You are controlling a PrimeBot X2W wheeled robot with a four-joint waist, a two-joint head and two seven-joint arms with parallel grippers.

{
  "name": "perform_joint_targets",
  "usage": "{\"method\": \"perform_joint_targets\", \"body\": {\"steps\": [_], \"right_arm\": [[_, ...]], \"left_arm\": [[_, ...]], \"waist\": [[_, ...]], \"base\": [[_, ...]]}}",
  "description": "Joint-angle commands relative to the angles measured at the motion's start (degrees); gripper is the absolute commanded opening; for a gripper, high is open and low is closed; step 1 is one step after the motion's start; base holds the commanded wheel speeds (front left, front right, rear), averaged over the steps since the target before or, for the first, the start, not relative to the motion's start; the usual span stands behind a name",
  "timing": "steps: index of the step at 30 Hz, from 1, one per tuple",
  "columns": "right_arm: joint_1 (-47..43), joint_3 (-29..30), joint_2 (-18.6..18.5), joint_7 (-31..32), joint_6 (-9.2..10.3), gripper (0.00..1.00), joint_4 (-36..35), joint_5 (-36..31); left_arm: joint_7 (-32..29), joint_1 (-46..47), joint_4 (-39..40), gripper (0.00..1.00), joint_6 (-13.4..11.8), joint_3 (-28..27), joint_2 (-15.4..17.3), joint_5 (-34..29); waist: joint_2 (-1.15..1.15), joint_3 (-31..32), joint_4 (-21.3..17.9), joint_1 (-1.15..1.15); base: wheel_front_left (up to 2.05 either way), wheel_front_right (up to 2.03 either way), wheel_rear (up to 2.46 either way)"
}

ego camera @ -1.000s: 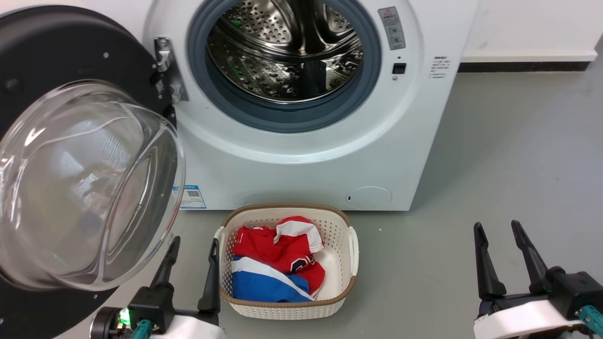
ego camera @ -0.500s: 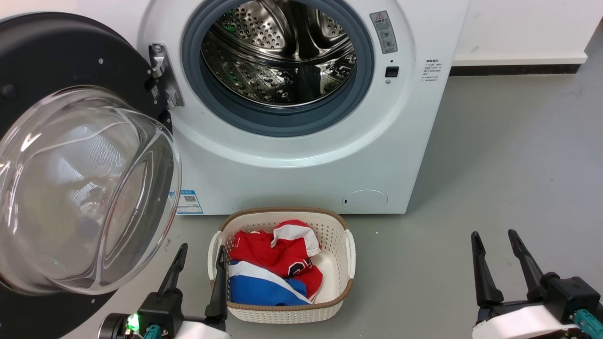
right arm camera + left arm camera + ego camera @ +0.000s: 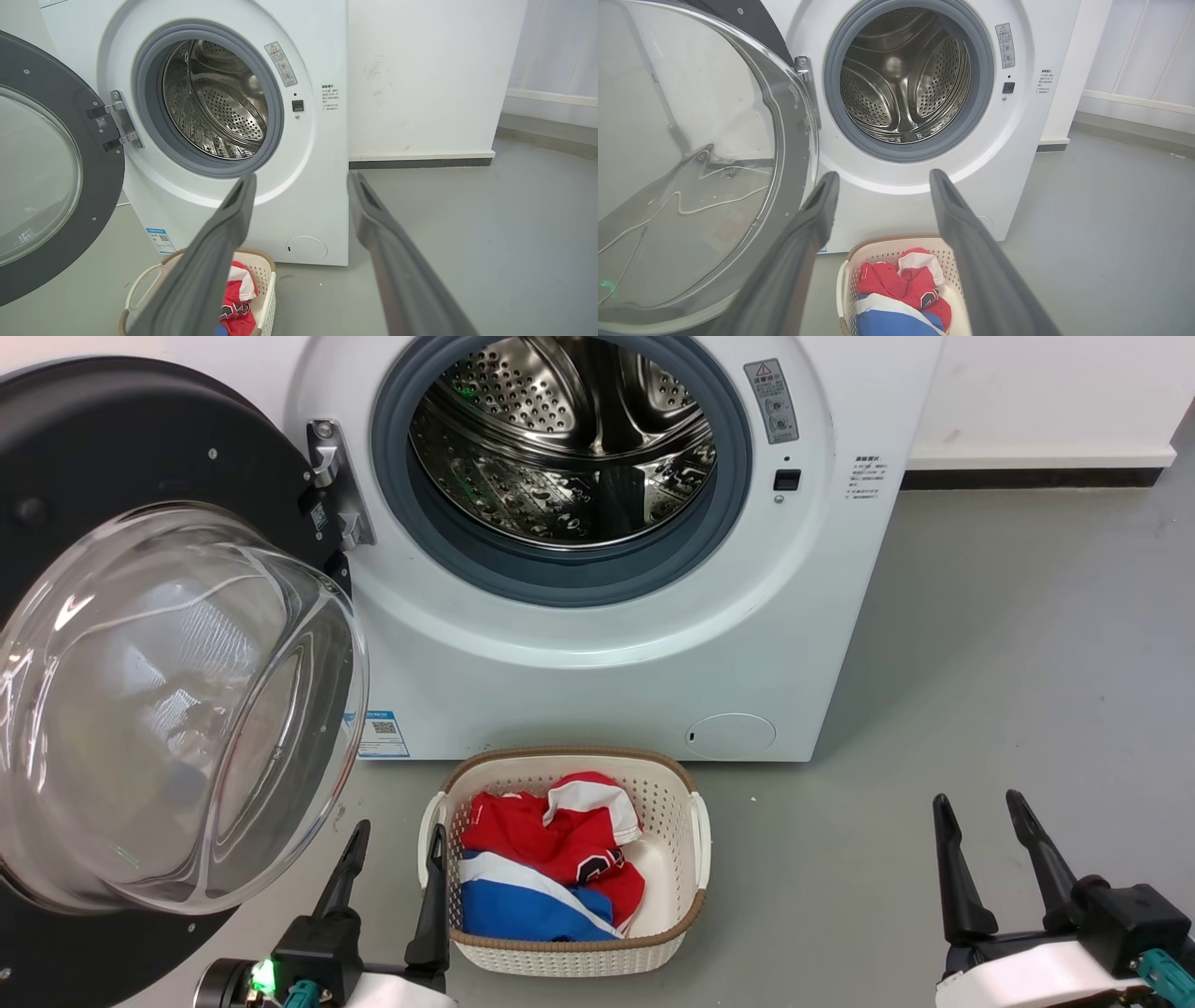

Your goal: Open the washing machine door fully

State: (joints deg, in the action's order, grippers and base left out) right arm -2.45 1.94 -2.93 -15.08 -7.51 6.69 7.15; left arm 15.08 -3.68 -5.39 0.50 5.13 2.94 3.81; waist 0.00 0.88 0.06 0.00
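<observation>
With left gripper [image 3: 398,828] and right gripper [image 3: 976,798] gaping empty, best push the washing machine door [image 3: 112,448] by its black rim, far left.

The washing machine [image 3: 597,672] is white, the washing machine door [image 3: 121,439] black, the gasket [image 3: 560,586] grey, the basket [image 3: 560,957] cream.

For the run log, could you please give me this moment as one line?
washing machine door: open wide | left gripper: open, empty | right gripper: open, empty
</observation>
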Motion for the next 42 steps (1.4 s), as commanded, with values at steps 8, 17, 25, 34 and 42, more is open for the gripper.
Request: {"method": "perform_joint_targets", "body": {"steps": [8,17,25,34,42], "right_arm": [[-0.5,0.1,0.1,-0.1,0.04,1.00,0.1,0.9],[-0.4,-0.1,0.0,0.1,0.00,0.00,1.5,1.1],[0.3,0.2,-0.1,1.9,0.00,0.00,2.3,8.8],[1.5,0.6,-0.2,4.3,0.00,0.00,2.9,18.5],[2.4,1.0,-0.2,6.2,0.01,0.00,3.4,26.3]], "left_arm": [[0.1,-0.6,-0.3,1.00,0.4,-0.2,-0.1,0.2],[-0.1,-0.7,-1.9,0.00,1.4,0.0,0.0,1.1],[-1.8,-0.1,-2.7,0.00,1.9,-0.7,0.2,9.2],[-4.0,1.4,-3.6,0.00,2.5,-1.7,0.5,19.5],[-5.8,2.5,-4.3,0.00,3.1,-2.5,0.7,27.8]], "waist": [[0.00,0.2,0.6,0.00],[0.00,0.2,0.6,0.00],[0.00,0.1,0.6,0.00],[0.00,0.0,0.5,0.00],[0.00,-0.1,0.5,0.00]], "base": [[0.00,0.00,0.00],[0.00,0.00,0.00],[0.00,0.00,0.00],[0.00,0.00,0.00],[0.00,0.00,0.00]]}}
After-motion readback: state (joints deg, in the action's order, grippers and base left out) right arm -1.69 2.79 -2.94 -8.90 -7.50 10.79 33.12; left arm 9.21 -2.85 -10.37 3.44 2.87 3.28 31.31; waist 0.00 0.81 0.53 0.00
